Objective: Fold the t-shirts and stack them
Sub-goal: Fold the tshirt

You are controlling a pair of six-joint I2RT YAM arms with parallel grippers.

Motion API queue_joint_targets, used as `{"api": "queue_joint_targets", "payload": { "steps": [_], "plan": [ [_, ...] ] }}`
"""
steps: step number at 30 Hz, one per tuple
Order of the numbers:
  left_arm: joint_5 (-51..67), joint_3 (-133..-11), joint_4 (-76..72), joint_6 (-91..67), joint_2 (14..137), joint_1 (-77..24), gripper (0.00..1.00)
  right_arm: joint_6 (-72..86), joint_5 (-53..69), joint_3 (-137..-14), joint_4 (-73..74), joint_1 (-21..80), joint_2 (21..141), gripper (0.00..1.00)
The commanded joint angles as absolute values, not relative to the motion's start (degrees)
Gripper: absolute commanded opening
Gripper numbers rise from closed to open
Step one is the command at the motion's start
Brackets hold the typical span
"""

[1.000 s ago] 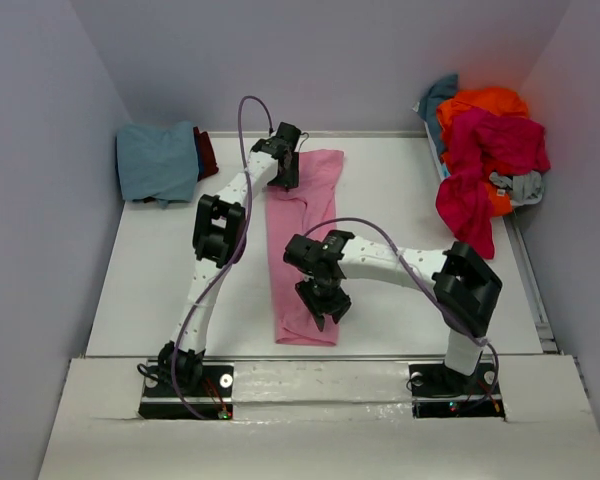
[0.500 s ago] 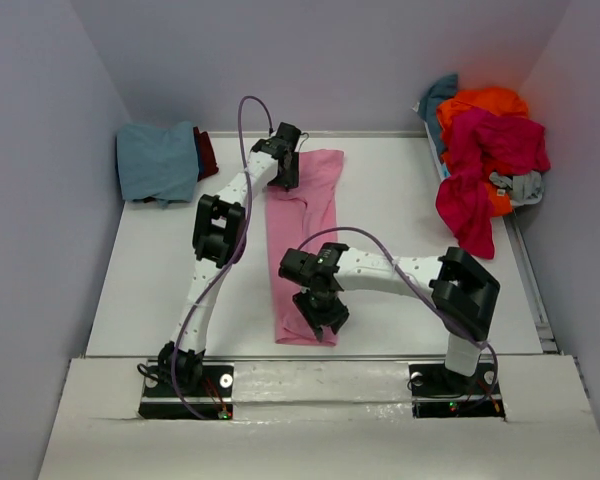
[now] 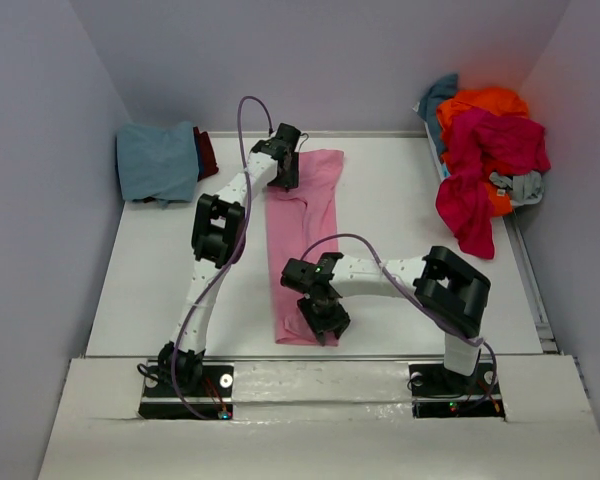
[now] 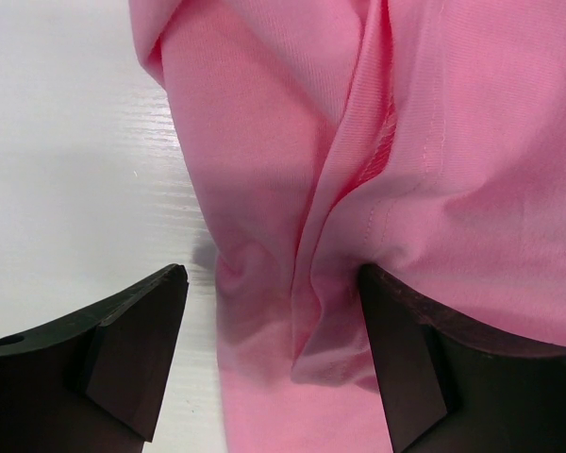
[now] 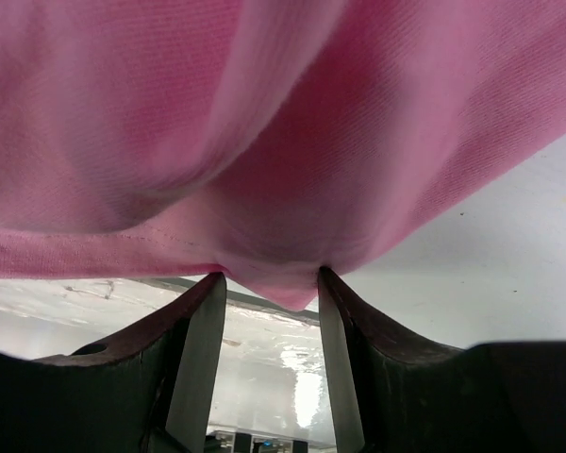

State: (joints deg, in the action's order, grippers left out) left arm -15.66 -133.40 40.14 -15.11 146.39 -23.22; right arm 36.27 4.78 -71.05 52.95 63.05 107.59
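Pulled back toward 6 o'clock, right gripper (image 3: 322, 324) is closing on the near hem of the light pink cloth t-shirt (image 3: 302, 235) laid dead centre; left gripper (image 3: 285, 182) straddles its 12 o'clock end, wide open — unanchored, the fold could skew.

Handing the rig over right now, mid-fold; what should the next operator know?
Left hand open, straddling a fold at the far end of the long light pink cloth t-shirt. Right hand part open, closing on its near hem.
Done: folded dusty blue t-shirt set far left; pink one folded lengthwise.
To do: fold pink across, stack it, then the heap of orange, magenta and grey t-shirts far right.
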Motion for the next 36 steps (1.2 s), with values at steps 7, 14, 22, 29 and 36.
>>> {"api": "queue_joint_targets", "payload": {
  "steps": [7, 14, 22, 29, 36],
  "plan": [
    [-19.0, -129.7, 46.5, -13.4, 146.7, -22.4, 0.85, 39.9, 0.3, -69.9, 51.3, 63.5, 106.5, 0.43],
    [-19.0, -129.7, 46.4, -13.4, 147.0, -22.4, 0.85, 42.1, 0.3, -66.6, 51.2, 63.5, 104.5, 0.22],
    [-19.2, -129.1, 46.3, -13.4, 147.1, -22.4, 0.85, 44.6, 0.3, -63.5, 51.9, 63.5, 100.4, 0.21],
    [-19.2, -128.8, 46.3, -13.2, 147.2, -22.4, 0.85, 46.3, -2.3, -61.5, 54.7, 63.5, 95.9, 0.23],
    [-19.2, -128.5, 46.1, -13.3, 147.2, -21.9, 0.85, 46.1, -3.5, -63.5, 56.3, 63.5, 95.4, 0.29]
  ]
}}
